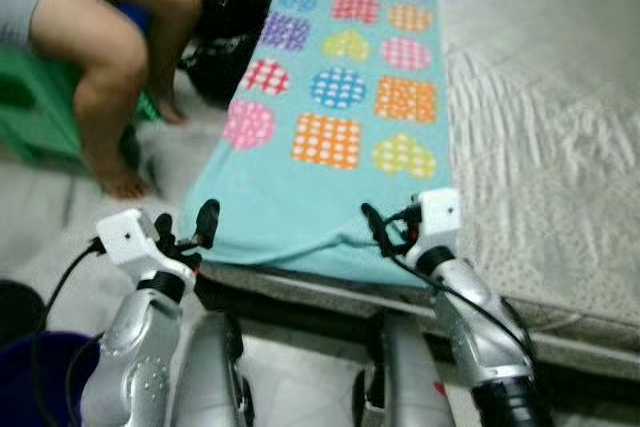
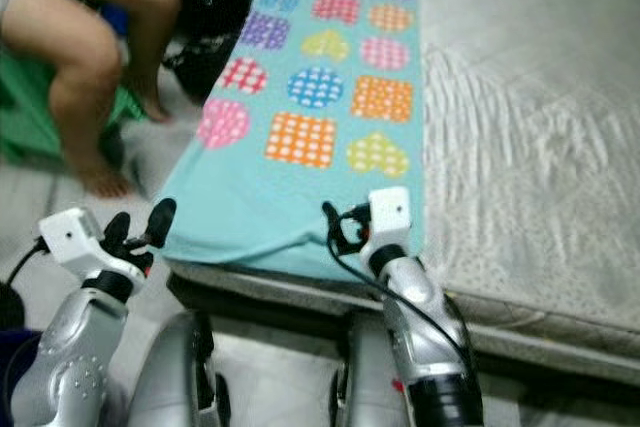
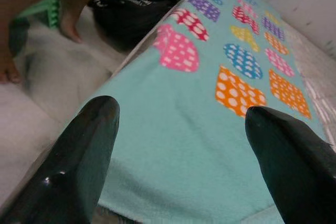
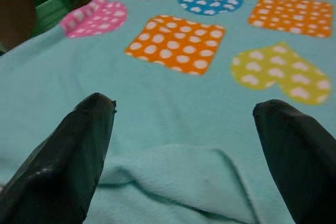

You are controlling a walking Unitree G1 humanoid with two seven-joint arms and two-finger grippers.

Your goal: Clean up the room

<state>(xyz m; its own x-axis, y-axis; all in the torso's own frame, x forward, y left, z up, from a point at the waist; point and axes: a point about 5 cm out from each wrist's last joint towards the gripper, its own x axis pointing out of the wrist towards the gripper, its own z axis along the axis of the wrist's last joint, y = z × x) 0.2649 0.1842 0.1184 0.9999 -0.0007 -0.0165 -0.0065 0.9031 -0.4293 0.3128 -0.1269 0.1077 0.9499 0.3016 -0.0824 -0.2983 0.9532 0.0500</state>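
A teal blanket [image 1: 330,197] with polka-dot hearts and squares lies lengthwise along the left side of a bed. Its near edge hangs at the bed's end, with a small raised fold [image 4: 173,177] in the cloth. My left gripper [image 1: 188,227] is open just off the blanket's near left corner, nothing between its fingers [image 3: 84,150]. My right gripper [image 1: 380,230] is open too, hovering low over the near edge beside the fold, its fingers [image 4: 79,145] spread above the cloth.
A pale quilted mattress [image 1: 540,97] takes up the right. A person's bare legs [image 1: 110,57] and a green stool [image 1: 30,107] are at the left, a black bag [image 1: 215,57] beside the bed. A dark bin [image 1: 40,367] stands by my left arm.
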